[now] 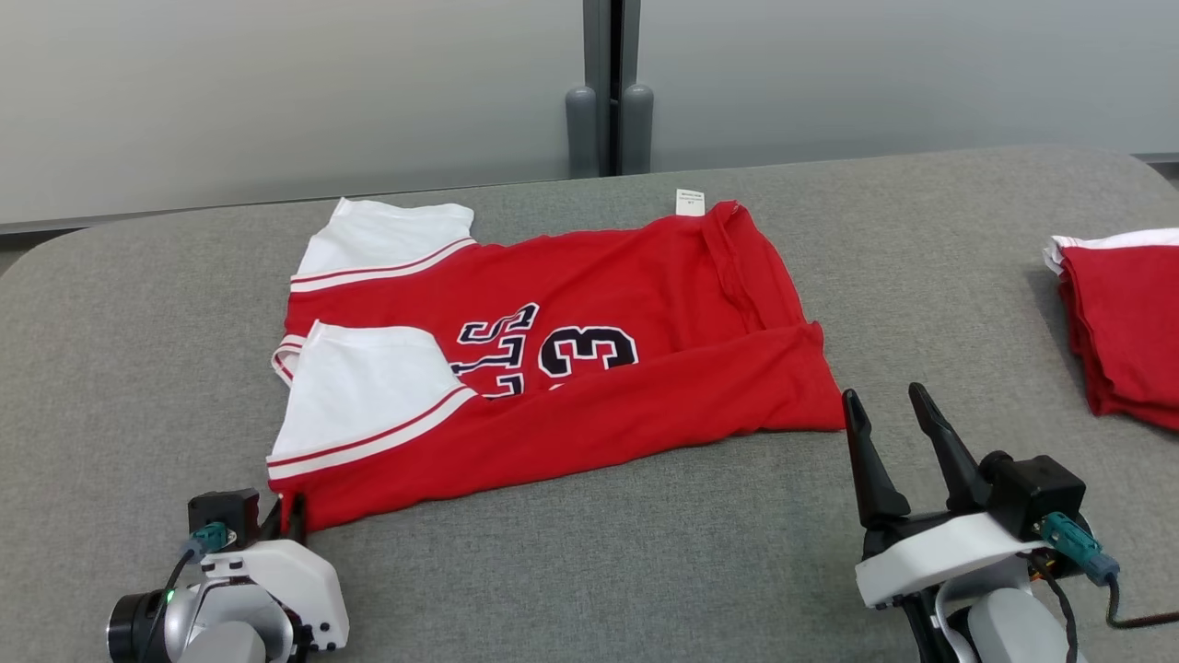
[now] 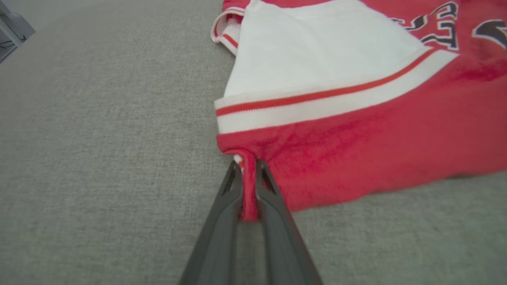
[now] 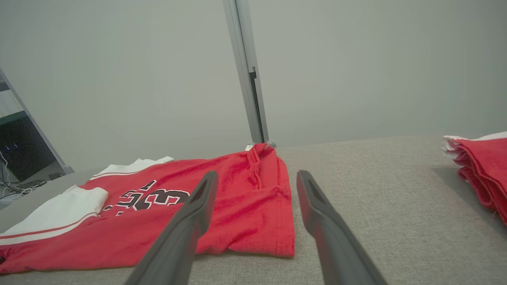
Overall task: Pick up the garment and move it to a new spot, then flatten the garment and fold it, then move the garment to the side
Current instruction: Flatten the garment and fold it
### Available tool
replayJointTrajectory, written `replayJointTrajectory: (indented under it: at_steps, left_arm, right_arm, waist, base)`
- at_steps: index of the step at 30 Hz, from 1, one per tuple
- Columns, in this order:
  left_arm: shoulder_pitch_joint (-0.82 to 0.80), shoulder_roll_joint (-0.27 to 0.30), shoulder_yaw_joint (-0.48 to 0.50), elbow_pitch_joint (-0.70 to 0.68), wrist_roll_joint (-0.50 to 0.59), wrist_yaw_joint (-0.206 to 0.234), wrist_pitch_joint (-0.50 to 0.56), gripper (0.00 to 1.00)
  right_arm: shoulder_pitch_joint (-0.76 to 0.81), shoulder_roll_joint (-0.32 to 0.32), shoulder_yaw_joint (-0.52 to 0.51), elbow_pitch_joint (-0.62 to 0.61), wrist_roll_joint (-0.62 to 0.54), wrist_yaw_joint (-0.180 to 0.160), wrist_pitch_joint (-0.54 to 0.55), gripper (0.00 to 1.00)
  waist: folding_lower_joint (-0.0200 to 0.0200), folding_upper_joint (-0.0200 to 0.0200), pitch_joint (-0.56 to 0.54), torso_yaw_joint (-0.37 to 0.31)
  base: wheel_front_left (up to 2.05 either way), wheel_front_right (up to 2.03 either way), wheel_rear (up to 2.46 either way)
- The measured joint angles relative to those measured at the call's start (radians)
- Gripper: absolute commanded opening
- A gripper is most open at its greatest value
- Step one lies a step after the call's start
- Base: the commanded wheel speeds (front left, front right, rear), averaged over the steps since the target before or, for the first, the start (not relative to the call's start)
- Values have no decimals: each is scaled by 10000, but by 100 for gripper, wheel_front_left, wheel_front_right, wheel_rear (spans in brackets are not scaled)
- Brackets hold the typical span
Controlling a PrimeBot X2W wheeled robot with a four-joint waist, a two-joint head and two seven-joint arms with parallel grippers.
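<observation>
On the table (image 1: 645, 562) lie one garment (image 1: 608, 414), one red pile (image 1: 1128, 322)

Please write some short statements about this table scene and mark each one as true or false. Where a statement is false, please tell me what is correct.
1. The left claw is closed on a corner of the red jersey. True.
2. The right claw also grips the jersey. False: its fingers stand apart and hold nothing, near the jersey's other near corner.
3. The jersey lies on a grey fabric surface. True.
4. The jersey's sleeves are black. False: they are white with a red stripe.
5. A pile of red garments lies on the robot's right side, apart from the jersey. True.
</observation>
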Motion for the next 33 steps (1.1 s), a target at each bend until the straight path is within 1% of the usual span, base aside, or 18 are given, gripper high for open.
replayJointTrajectory:
  at_steps: [5, 13, 17, 20, 23, 25, 26, 27, 28, 33]
  left_arm:
    - [-122, -111, -29, -639, 10, -8, -470, 0]
    - [-75, -268, -130, -2387, 263, 29, -560, 0]
    - [62, -324, -267, -2775, 422, -10, -571, 0]
    - [113, -378, -364, -2882, 466, -17, -569, 0]
    - [114, -422, -418, -2938, 479, -46, -571, 0]
    - [116, -426, -443, -2949, 483, -75, -569, 0]
    - [116, -430, -451, -2953, 495, -75, -571, 0]
    - [117, -430, -454, -2953, 495, -75, -571, 0]
    - [118, -430, -458, -2953, 495, -73, -571, 0]
    - [151, -359, -443, -2884, 495, -52, -571, 0]
  right_arm:
    - [-635, 40, -399, 1250, 341, 0, 477, 100]
    - [-2136, 155, -1616, 3720, 1070, 0, 1425, 100]
    - [-2754, 127, -1810, 4853, 1137, 0, 1801, 100]
    - [-3123, -61, -1898, 5611, 1003, 0, 1875, 100]
    - [-3484, -77, -1856, 6086, 972, 0, 1879, 100]
    - [-3685, -40, -1755, 6299, 1164, 0, 1962, 100]
    - [-3754, -17, -1659, 6357, 1277, 0, 2008, 49]
    - [-3811, -4, -1565, 6399, 1386, 0, 2029, 19]
    - [-3851, 0, -1444, 6422, 1473, 0, 2073, 0]
    - [-3882, 8, -865, 6391, 1870, 0, 1877, 0]
  waist:
    - [0, 0, 30, 299]
    - [0, 0, 344, 969]
    - [0, 0, 551, 1299]
    - [0, 0, 680, 1504]
    - [0, 0, 776, 1641]
    - [0, 0, 820, 1688]
    - [0, 0, 834, 1702]
    - [0, 0, 841, 1709]
    - [0, 0, 841, 1708]
    - [0, 0, 761, 1648]
  base:
    - [0, 0, 0]
    - [0, 0, 0]
    - [0, 0, 0]
    - [0, 0, 0]
    - [0, 0, 0]
    - [0, 0, 0]
    - [0, 0, 0]
    - [0, 0, 0]
    - [0, 0, 0]
    - [0, 0, 0]
